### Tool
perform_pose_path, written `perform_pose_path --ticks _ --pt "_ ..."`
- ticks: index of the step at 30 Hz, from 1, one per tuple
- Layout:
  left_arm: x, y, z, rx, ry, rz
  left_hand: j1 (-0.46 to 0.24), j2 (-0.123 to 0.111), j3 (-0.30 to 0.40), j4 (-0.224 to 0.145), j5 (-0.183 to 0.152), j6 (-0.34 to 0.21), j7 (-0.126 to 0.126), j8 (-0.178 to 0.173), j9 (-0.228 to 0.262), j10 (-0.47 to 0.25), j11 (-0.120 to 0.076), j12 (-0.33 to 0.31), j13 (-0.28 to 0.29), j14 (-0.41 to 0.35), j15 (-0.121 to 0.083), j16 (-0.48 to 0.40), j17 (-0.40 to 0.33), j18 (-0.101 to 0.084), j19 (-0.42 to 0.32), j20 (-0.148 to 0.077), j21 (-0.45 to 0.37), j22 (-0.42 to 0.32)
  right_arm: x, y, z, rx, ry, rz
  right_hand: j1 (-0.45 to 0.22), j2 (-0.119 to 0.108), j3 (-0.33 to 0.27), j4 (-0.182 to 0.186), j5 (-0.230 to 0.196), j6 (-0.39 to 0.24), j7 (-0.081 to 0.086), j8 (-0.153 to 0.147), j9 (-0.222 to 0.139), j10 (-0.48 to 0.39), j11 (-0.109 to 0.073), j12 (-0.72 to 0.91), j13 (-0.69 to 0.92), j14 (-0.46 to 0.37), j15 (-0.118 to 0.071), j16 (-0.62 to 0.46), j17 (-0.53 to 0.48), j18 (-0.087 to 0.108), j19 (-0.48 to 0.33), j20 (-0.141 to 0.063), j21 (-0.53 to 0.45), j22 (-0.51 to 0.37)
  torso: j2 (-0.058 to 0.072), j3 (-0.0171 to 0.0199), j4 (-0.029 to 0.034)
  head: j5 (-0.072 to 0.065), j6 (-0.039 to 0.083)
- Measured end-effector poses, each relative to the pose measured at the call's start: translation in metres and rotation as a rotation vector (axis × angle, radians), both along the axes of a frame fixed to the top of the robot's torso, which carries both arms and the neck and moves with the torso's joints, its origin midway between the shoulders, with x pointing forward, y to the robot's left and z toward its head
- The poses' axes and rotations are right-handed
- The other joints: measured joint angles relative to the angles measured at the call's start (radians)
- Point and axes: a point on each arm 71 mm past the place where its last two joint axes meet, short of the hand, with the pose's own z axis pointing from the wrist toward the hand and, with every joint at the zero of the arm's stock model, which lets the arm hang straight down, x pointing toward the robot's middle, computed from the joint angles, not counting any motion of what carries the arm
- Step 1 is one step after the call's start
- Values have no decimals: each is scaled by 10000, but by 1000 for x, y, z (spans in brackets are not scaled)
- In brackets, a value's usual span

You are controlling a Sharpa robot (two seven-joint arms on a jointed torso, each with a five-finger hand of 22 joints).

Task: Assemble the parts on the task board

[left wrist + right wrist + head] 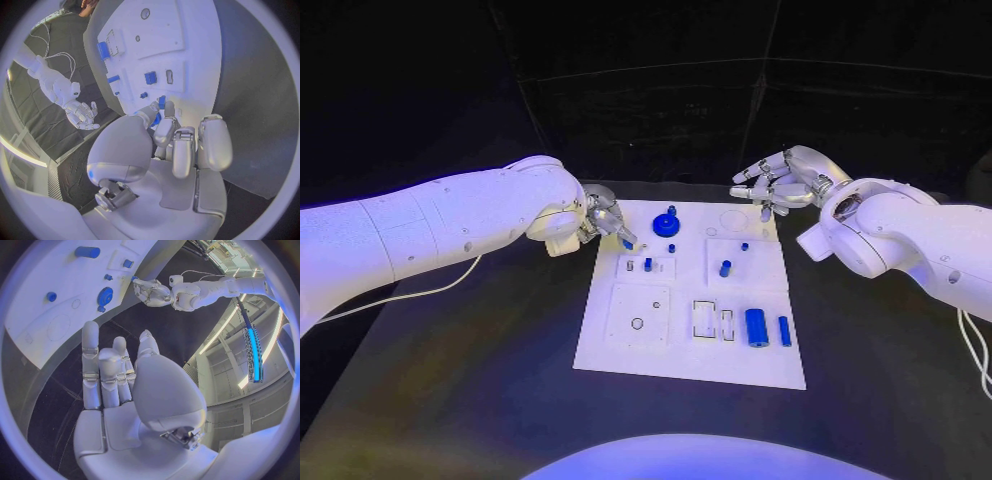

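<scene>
- The white task board point(626, 345) lay flat in the middle of the black table point(473, 370), its long side running away from the robot.
- Blue parts sat across the board: a round knob-like piece point(666, 224) near the far edge, a small peg point(671, 248) just in front of it, a short upright piece point(724, 268) on the right half, and a larger cylinder point(756, 327) with a slim bar point(785, 331) beside it toward the near right corner.
- An outlined rectangular slot point(704, 319) stood open just left of the cylinder, and a small oval hole point(636, 323) marked the near left panel.
- The left hand point(604, 222) was above the board's far left corner, its fingers curled together over the board's edge.
- In the left wrist view the fingertips point(164, 114) closed around a small blue part point(160, 103) above the board's surface, so that hand was pinching that piece.
- The right hand point(776, 185) hovered above the table just beyond the board's far right corner, clear of the board.
- In the right wrist view its fingers point(91, 360) were partly bent and slightly apart, with nothing between them and the thumb.
- The same view showed the knob-like piece point(105, 296) and the cylinder point(87, 252) resting untouched on the board.
</scene>
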Motion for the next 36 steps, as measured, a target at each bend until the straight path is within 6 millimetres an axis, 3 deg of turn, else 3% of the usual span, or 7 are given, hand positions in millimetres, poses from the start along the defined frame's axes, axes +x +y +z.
perform_pose_path --ticks 16,36 --pt "-15 -7 -11 359 57 -353 -171 -171 349 -156 -38 2 0 48 -1 -1 1 0 1 0 1 0 0 0 0 0 0 -15 0 0 0 -9 14 -18 0 0 0 0 0 0 0 0 0 0 0 0 0 0 0 0 13 0 0 0 0 1 8 -6 -27 38 -13" --pt "-18 -6 -16 783 50 -619 -169 -169 401 -149 -10 3 0 107 11 -3 3 0 -8 -1 1 0 0 0 0 0 0 -14 1 0 0 -12 16 -22 0 0 0 0 0 0 0 0 0 0 0 0 2 0 0 0 21 0 0 0 0 2 11 -4 -21 81 -57"
